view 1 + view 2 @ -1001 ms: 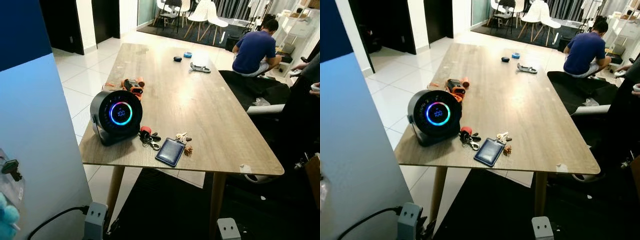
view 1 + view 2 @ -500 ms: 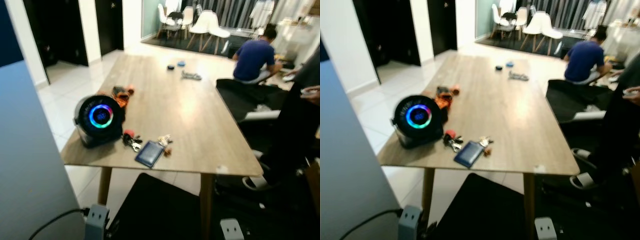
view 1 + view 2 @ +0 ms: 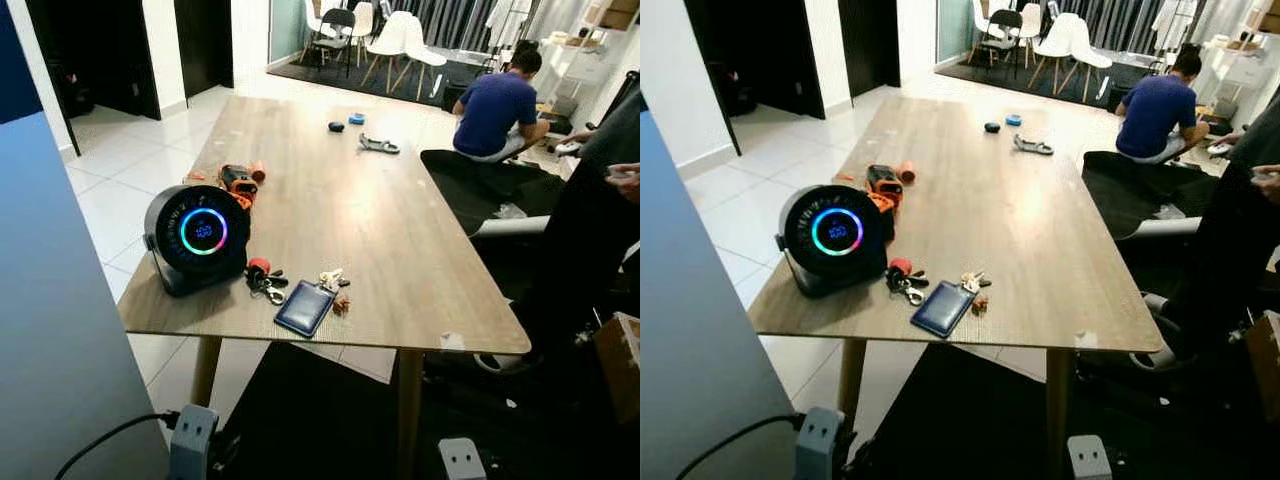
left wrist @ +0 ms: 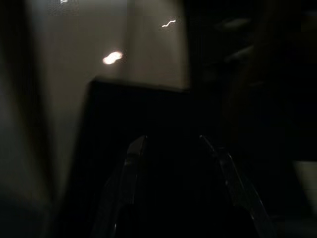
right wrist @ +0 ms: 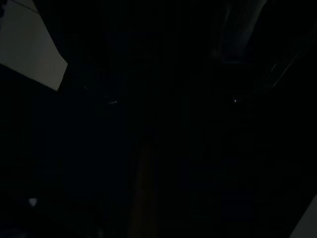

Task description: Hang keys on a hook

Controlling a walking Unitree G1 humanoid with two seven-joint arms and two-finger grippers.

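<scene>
- Left wrist view: left gripper (image 4: 171, 144) hangs in shade, fingers spread apart, holding nothing.
- Right gripper: too dark to tell.
- Keys (image 3: 331, 279) lie near the wooden table's (image 3: 400, 230) near edge, beside a blue wallet (image 3: 306, 307) and across it from a red-tagged key bunch (image 3: 263, 282), right of a round black fan (image 3: 196, 238).

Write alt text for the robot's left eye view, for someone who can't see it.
A long wooden table holds, near its front edge, two key bunches beside a dark blue card holder and a round black fan with a glowing ring. A person in a blue shirt sits on the floor beyond the far end.
</scene>
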